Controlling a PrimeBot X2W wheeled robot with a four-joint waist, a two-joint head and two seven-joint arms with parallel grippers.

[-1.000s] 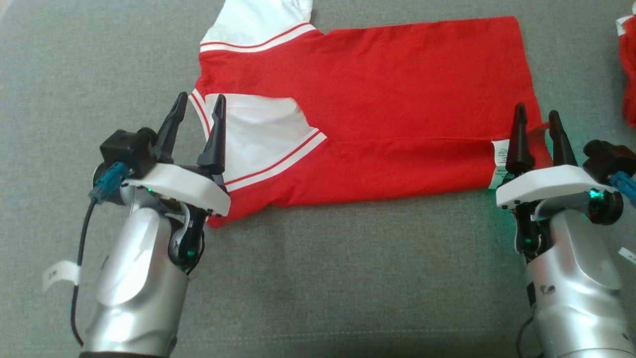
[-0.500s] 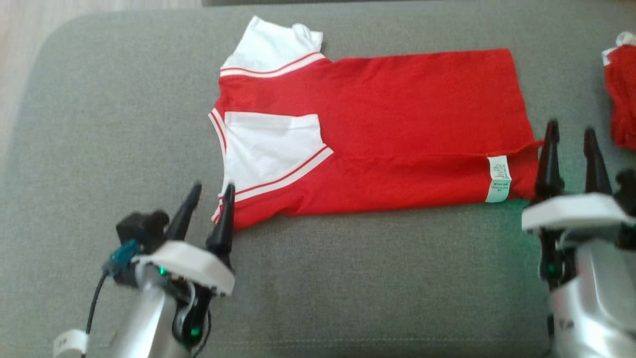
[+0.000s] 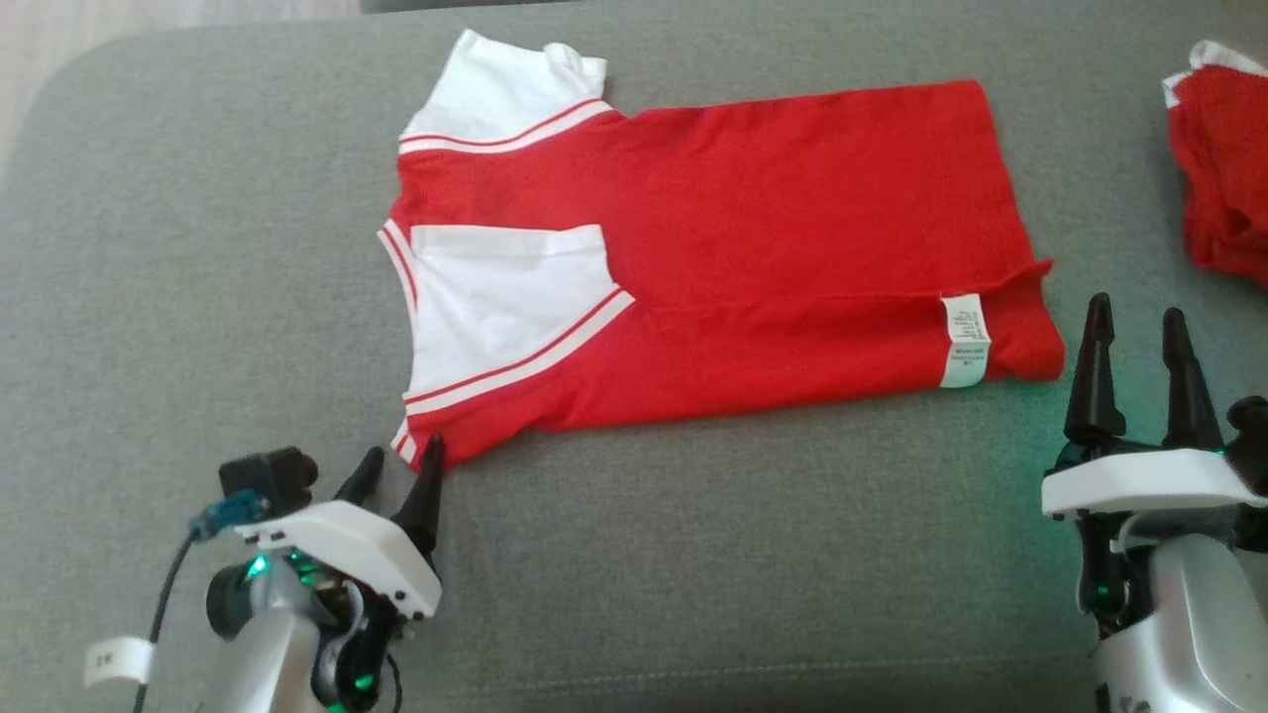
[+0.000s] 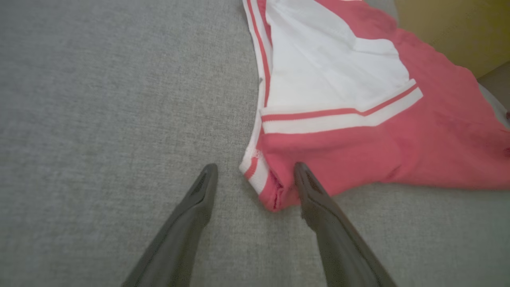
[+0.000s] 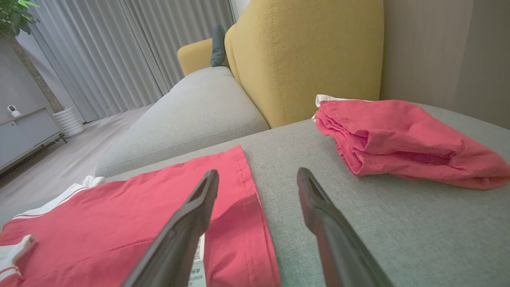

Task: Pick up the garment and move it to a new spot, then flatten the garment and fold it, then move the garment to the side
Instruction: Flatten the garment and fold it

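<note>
Garment: a red short-sleeved cotton shirt with white sleeves and red-and-white striped trim (image 3: 743,218) lies flat across the middle of the grey woven seat cushion (image 3: 693,555), collar end to the robot's left and hem to its right.
Fold state: the near long side lies turned in over the body, with the near sleeve on top and a small white care label (image 3: 965,340) showing at the hem.
Just changed: a second ago both grippers stood over the near edge, the left at the folded sleeve and the right at the label corner. Now both are back toward the robot. The head camera has also shifted, so the shirt's apparent drift is not its own, and its fold looks unaltered.
Left gripper (image 3: 401,465): spread wide, holding nothing. The left wrist view puts the shirt's near collar-side corner between its fingers, and I cannot tell whether they touch it.
Right gripper (image 3: 1135,327): spread wide and empty, just off the hem corner over bare cushion.
Meaning: by my reading, the first lengthwise fold is laid and let go. The far side, with its white sleeve sticking out, still looks to need folding before the move aside.
Edges: the far sleeve reaches near the cushion's back edge.
Open room: there is broad bare cushion to the left and in front.
Right side: a crumpled red cloth pile (image 3: 1223,178) lies there, with a strip of bare cushion between it and the hem.
</note>
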